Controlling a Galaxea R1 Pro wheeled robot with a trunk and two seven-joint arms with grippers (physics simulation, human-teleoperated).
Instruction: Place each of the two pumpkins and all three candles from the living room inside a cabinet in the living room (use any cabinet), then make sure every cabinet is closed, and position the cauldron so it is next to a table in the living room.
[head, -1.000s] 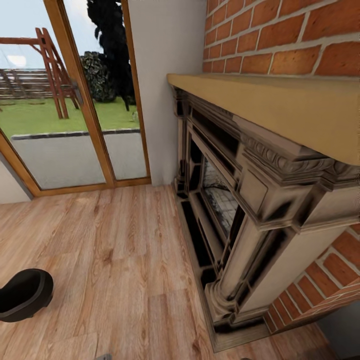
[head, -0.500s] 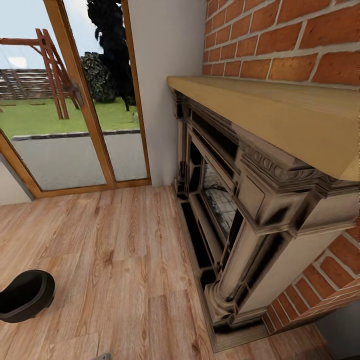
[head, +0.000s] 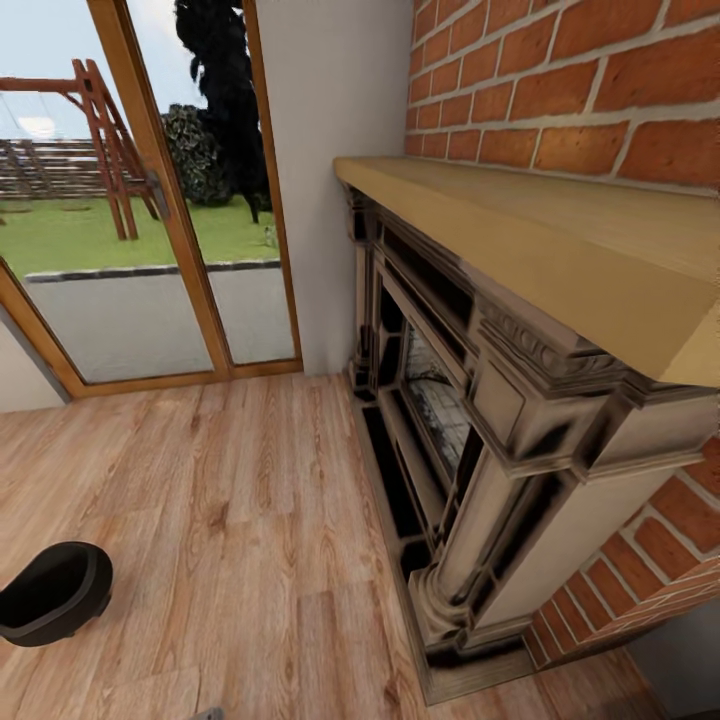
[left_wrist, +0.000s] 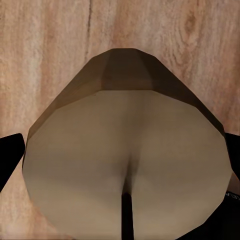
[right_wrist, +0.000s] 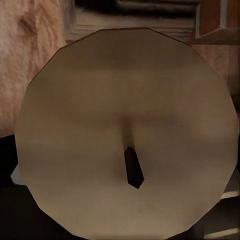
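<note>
Beige round wicked candles (left_wrist: 125, 165) (right_wrist: 125, 135) sit in both tools, apparently gripped; transit step, next find cabinet; black cauldron (head: 50, 592) on floor.

The cauldron (head: 50, 593) at the head view's lower left is cut by the left edge. The fireplace (head: 470, 440) runs off the right edge. In each wrist view a candle (left_wrist: 127, 160) (right_wrist: 127, 130) partly hides the fingers, its lower part cropped.
</note>
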